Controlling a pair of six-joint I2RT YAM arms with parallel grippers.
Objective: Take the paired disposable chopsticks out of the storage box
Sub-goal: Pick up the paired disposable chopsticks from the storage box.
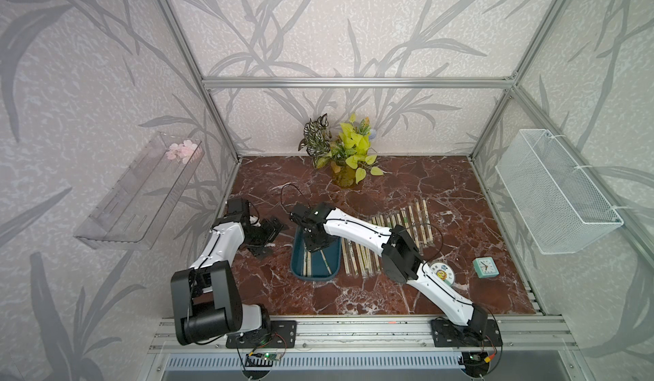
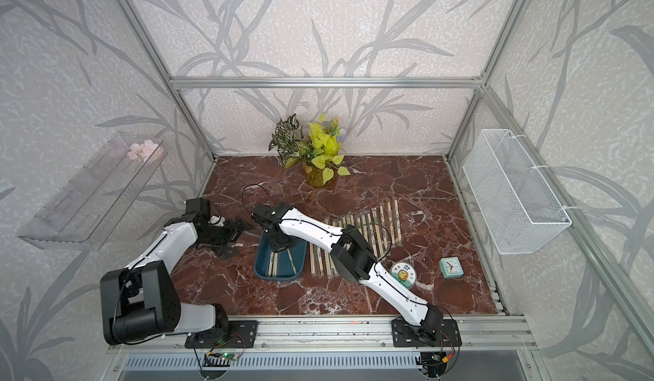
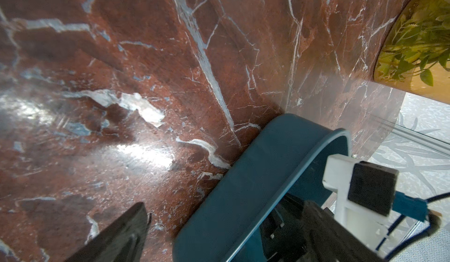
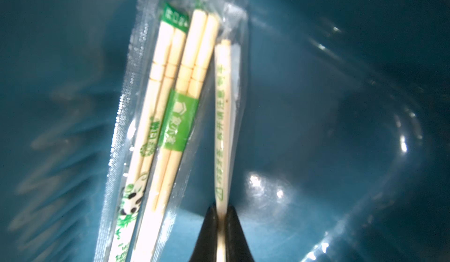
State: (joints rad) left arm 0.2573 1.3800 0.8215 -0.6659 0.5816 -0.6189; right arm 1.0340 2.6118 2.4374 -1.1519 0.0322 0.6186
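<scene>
Red-brown marble table (image 1: 354,290) inside leaf-patterned walls. From my seat, the right arm stretches from the front rail toward the storage box (image 1: 296,262), with its wrist turned straight down so that the right gripper (image 4: 222,214) is inside the box. In both top views the black wrist hides its fingertips. The right wrist view shows the jaws pinched tight on one chopstick pair (image 4: 224,117) in its clear sleeve. I cannot tell whether it is lifted off the box floor. Two more pairs (image 4: 170,107) lie just beside it, touching each other and blurred toward the near edge. The left arm is folded back, and the left gripper (image 1: 270,237) is spread wide and empty beside the box's left wall. A row of chopsticks (image 1: 419,220) lies on the table right of the box, its middle covered by the right forearm.
</scene>
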